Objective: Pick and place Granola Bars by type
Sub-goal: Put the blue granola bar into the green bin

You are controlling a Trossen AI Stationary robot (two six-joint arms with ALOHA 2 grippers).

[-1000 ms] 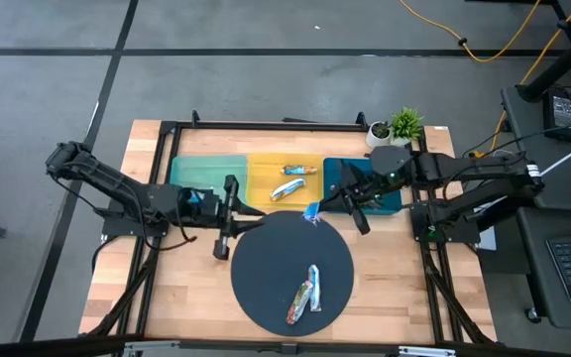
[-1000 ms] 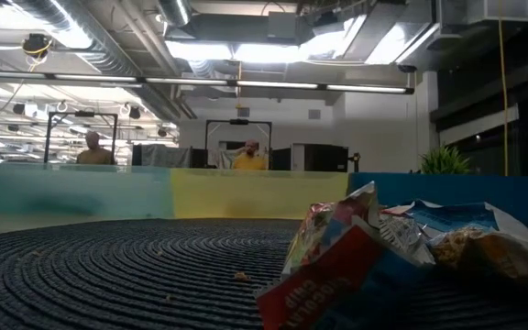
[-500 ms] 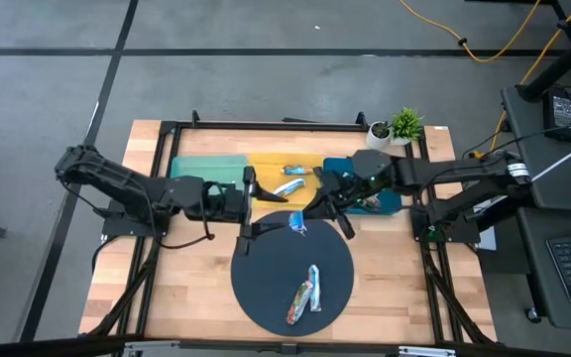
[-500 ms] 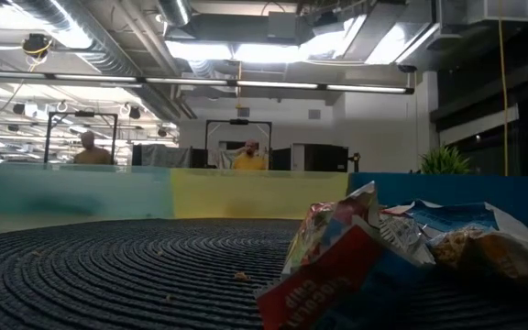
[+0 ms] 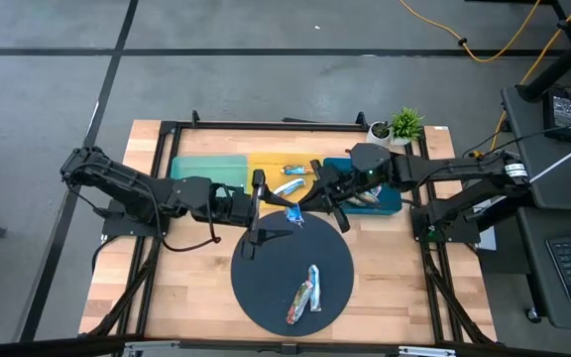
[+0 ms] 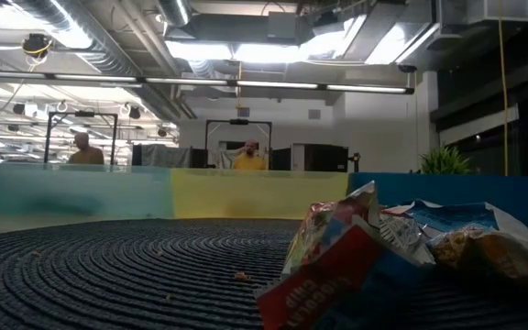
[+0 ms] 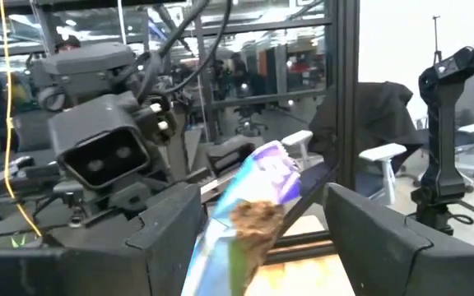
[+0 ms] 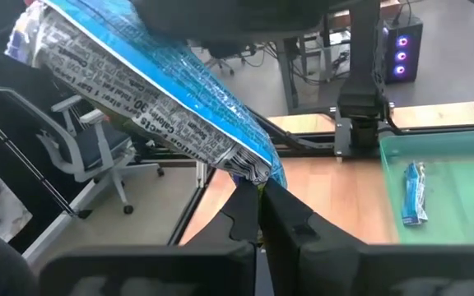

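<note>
Two arms meet over the far edge of a round dark mat (image 5: 292, 273), a blue-wrapped granola bar (image 5: 293, 215) between them. The right gripper (image 5: 317, 205) is clenched on one end of that bar, its fingers (image 8: 257, 212) pinched tight in the right wrist view. The left gripper (image 5: 263, 209) faces it with its fingers (image 7: 171, 238) spread wide on either side of the bar's other end, not closed on it. Three trays sit side by side along the table's far edge: one teal tray (image 5: 206, 169), one yellow tray (image 5: 271, 167) and one blue tray (image 5: 385, 203). Two bars (image 5: 293, 178) lie in the yellow tray. One blue bar (image 8: 414, 193) lies in the teal tray, seen from the right wrist. Two more bars (image 5: 305, 293) rest together on the near part of the mat. At least one bar (image 5: 368, 196) shows in the blue tray, partly hidden by the right arm. Two small potted plants stand at the far right corner. Two people (image 6: 85, 151) show in the room beyond.
</note>
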